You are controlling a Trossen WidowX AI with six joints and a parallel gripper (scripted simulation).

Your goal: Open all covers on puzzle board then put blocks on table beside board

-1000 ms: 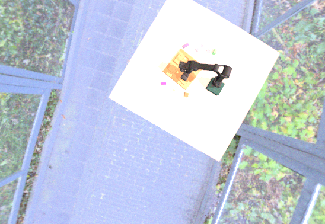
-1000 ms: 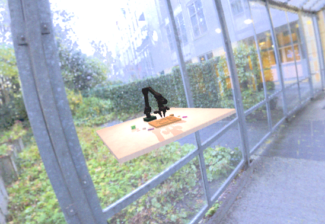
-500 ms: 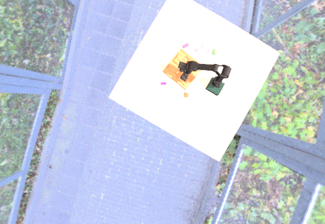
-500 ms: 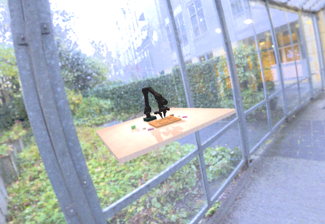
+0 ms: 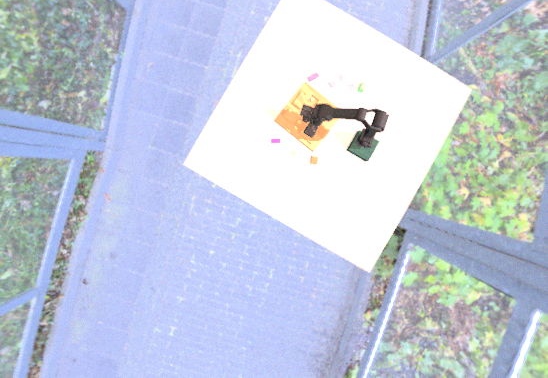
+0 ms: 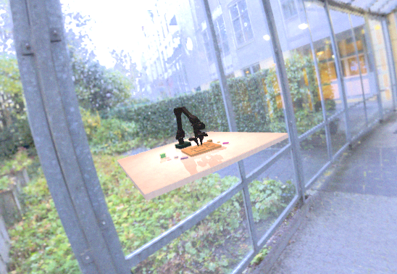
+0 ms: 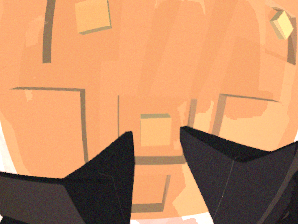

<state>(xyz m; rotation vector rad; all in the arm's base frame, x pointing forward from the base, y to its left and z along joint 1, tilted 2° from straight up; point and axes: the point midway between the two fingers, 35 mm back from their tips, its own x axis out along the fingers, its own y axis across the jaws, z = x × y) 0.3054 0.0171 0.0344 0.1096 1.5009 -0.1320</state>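
Observation:
The orange puzzle board (image 5: 284, 120) (image 6: 190, 153) lies on the table under the arm. My gripper (image 6: 200, 144) (image 7: 156, 135) is partly open, its fingertips low over the board. In the wrist view a square knob (image 7: 155, 131) stands just ahead of and between the fingertips, not gripped. A second knob (image 7: 93, 16) shows at the upper left, and a tilted one (image 7: 282, 25) at the upper right. Recessed edges show around them; which covers are open I cannot tell. On the table beside the board lie a magenta block (image 5: 275, 141) (image 6: 225, 143), a purple block (image 5: 313, 77) (image 6: 184, 158) and a green block (image 5: 361, 87) (image 6: 162, 155).
An orange block (image 5: 314, 160) lies off the board's near corner in the top view. Small pale pink pieces (image 5: 332, 84) (image 6: 176, 156) lie between the purple and green blocks. The arm's dark green base (image 5: 363, 150) (image 6: 183, 145) stands beside the board. The arm hides part of the board.

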